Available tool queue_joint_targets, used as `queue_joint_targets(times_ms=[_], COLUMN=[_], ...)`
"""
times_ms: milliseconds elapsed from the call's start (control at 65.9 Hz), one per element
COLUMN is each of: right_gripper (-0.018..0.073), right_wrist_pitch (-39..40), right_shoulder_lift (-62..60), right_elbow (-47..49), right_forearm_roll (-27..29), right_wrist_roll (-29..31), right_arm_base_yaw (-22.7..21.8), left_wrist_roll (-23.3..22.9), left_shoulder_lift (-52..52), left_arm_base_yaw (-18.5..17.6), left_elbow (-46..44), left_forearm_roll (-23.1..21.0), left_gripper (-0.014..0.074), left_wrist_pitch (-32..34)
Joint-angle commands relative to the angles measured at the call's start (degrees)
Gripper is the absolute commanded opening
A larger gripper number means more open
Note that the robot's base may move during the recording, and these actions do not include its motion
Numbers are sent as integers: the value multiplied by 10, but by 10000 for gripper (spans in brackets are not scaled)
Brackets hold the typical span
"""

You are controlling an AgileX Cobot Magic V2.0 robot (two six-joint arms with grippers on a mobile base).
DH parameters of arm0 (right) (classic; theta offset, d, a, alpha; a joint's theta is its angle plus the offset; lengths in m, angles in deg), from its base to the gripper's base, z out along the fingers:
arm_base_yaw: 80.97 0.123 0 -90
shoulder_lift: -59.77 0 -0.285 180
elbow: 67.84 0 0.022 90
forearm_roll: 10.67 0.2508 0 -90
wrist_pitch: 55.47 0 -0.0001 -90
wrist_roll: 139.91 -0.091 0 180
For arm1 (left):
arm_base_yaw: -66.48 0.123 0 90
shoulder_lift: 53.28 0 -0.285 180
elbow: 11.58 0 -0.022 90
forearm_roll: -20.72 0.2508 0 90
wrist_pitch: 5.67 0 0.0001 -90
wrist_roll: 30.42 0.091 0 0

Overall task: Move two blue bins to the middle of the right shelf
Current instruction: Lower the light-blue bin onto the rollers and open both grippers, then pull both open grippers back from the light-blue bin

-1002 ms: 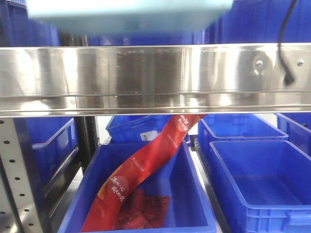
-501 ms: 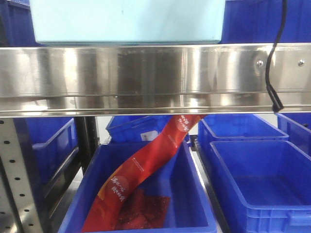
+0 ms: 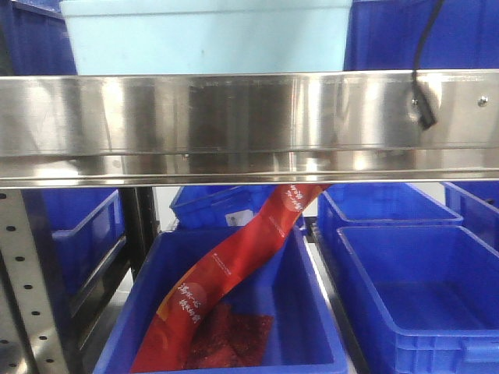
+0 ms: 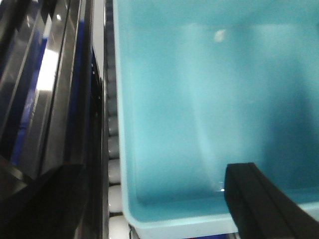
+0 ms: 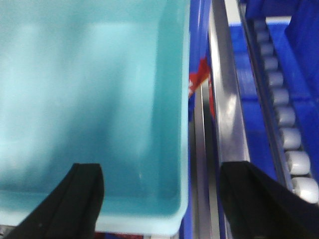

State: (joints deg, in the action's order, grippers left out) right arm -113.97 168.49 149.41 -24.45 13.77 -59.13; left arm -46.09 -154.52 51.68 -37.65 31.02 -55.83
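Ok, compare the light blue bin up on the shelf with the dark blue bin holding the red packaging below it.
The light blue bin is pale turquoise; the dark blue bin is deep blue. The light blue bin sits above the steel shelf rail; the dark blue one sits below it. The light blue bin looks empty in the wrist views; the dark one holds red packaging. Both are open-topped plastic bins.

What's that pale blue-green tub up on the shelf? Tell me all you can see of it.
The light turquoise tub looks like smooth, matte plastic with a rounded, thickened rim. It is open-topped and empty inside, standing upright above the shiny steel shelf rail, beside darker blue bins. By the wrist cameras it sits on a roller track. Black pincer fingers show at its near edge; whether they grip it is unclear.
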Motion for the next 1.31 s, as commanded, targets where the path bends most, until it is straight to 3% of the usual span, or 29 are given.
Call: queue_joint_targets(times_ms=[0, 61, 137, 197, 288, 304, 334, 440, 653, 972, 1169, 1291], right_gripper=[381, 372, 298, 183, -59, -94, -170, -165, -165, -165, -165, -165], right_wrist_pitch=[4, 3, -5, -13, -31, -33, -34, -26, 29, 326, 420, 498], right_shoulder_lift=[-25, -32, -42, -45, -47, -47, -49, -56, -90, -230, -309, -357], right_elbow=[10, 10, 10, 10, 10, 10, 9, 6, -43, -331, -490, -601], right_forearm_roll=[-10, -10, -10, -10, -10, -10, -10, -10, -10, -38, -56, -63], right_wrist_roll=[3, 3, 3, 6, 12, 12, 12, 14, 43, 49, 49, 49], right_arm_base_yaw=[0, 0, 0, 0, 0, 0, 0, 0, 0, 0, 0, 0], left_wrist_roll=[1, 1, 1, 1, 1, 1, 1, 1, 1, 1, 1, 1], left_shoulder_lift=[25, 35, 46, 51, 56, 56, 58, 70, 142, 254, 312, 346], left_arm_base_yaw=[-2, -2, -2, -2, -2, -2, -2, -2, -2, -2, -2, -2], left_elbow=[-11, -17, -17, -17, -17, -17, -17, -1, 147, 337, 456, 550], left_forearm_roll=[4, 4, 1, -6, -22, -25, -29, -43, -66, -60, -35, -37], left_gripper=[462, 433, 312, 187, -101, -109, -109, -110, -111, -111, -111, -111], left_wrist_pitch=[15, 14, 14, 11, -16, -20, -28, -20, 109, 271, 358, 445])
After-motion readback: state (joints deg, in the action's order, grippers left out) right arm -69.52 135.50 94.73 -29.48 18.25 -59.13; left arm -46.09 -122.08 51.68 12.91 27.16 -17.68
